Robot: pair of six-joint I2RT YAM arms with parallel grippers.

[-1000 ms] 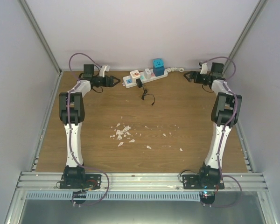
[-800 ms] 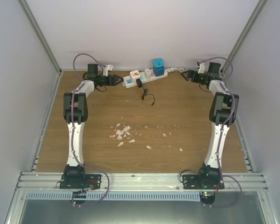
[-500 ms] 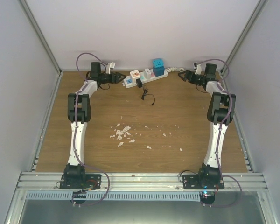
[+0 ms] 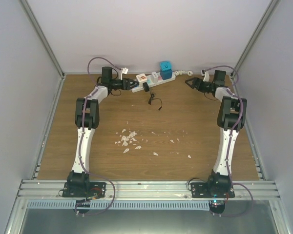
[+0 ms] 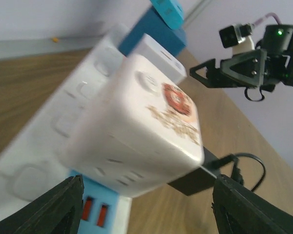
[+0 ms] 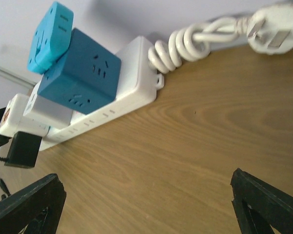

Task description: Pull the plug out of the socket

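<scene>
Lying nearest on the table [image 4: 195, 126], white crumbs [image 4: 129, 139] are scattered midway, a black lead [image 4: 154, 101] curled beyond them. Farther back the socket [image 4: 168, 77] lies slanted by the far wall, carrying a white cube [image 5: 151, 126], a black plug [image 4: 145, 87] and a blue cube [image 4: 164, 68], its coiled cord [image 4: 181, 73] trailing right. At its left end the left claw [image 4: 131, 84] has jaws spread, holding nothing; the right claw [image 4: 189, 83] gapes near the coil, apart from it

Long white socket [image 4: 158, 80], flat on the bench, slanting between left gripper [image 4: 134, 84] and right gripper [image 4: 188, 83]. At the end just ahead of the left gripper, white cube plug [image 5: 151, 122] with orange print, black plug [image 5: 193, 181] beside it. Farther along, blue cube [image 6: 80, 78]. Coiled cord [image 6: 185, 46] at the end nearest the right gripper.
</scene>
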